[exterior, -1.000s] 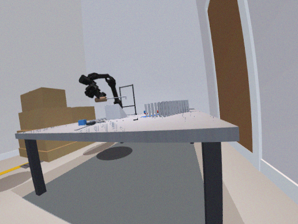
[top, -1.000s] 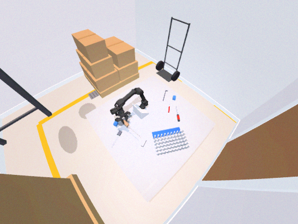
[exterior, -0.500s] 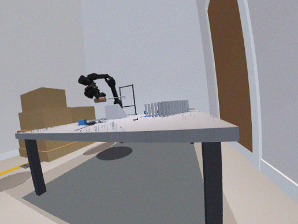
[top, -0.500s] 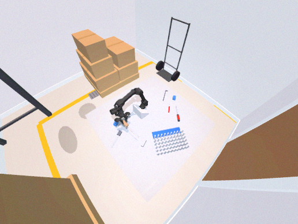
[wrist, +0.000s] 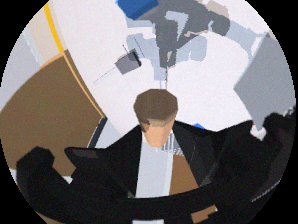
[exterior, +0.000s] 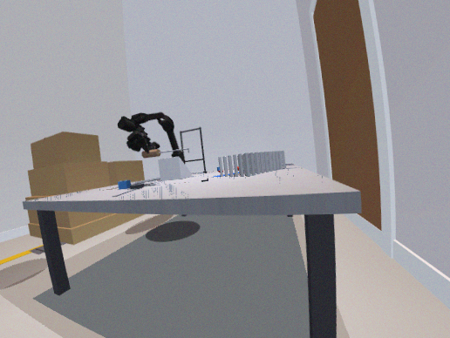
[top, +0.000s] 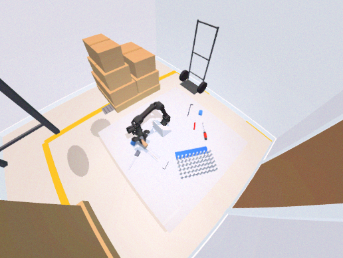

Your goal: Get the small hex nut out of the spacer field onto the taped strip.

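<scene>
While the pale rectangular tabletop (top: 199,196) (exterior: 192,206) stands in a light-walled room, brown cardboard boxes (top: 111,60) (exterior: 65,152) rise in a stack nearby. An angular, pale grey-white block (top: 162,128) (exterior: 171,169) sits beside the arm; its contents cannot be made out. The black jointed arm (top: 146,114) (exterior: 150,117) arches over, its tool (top: 143,141) (exterior: 150,151) (wrist: 156,124) partly open and gripping the tan handle (top: 143,143) (exterior: 152,153) (wrist: 156,112) of a thin hooked rod above the tabletop, well apart from the upright grey spacers (top: 197,164) (exterior: 262,163). The hex nut cannot be made out.

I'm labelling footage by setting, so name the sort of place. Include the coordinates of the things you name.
Probably a storeroom or warehouse corner: stacked cardboard boxes (top: 114,78) (exterior: 65,150), a hand truck (top: 203,56) (exterior: 181,144) by the wall and yellow floor lines (top: 53,173) (exterior: 19,253).
</scene>
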Motion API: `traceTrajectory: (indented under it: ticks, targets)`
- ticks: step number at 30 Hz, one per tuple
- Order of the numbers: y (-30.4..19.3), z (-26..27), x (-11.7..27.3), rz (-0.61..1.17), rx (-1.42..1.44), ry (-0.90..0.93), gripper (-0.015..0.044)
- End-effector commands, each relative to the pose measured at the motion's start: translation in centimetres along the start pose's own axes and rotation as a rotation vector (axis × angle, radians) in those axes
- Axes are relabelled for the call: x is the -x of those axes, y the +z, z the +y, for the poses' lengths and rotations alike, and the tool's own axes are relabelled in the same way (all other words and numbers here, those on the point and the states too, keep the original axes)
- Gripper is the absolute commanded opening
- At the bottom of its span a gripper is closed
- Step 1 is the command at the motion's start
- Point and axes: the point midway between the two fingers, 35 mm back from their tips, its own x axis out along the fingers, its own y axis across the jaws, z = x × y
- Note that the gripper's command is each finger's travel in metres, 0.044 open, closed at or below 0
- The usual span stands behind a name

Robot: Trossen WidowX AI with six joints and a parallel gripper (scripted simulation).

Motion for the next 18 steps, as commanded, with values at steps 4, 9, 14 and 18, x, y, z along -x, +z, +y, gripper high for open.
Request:
traceTrajectory:
  ticks: [4,9,14,18]
  targets:
    - [0.4,-0.1,-0.7,0.009,-0.005,0.001,0.0000]
    - [0.7,-0.2,-1.1,0.009,-0.005,0.001,0.0000]
    - [0.9,-0.2,-1.6,0.009,-0.005,0.001,0.0000]
    - [1.2,-0.3,-1.9,0.009,-0.005,0.001,0.0000]
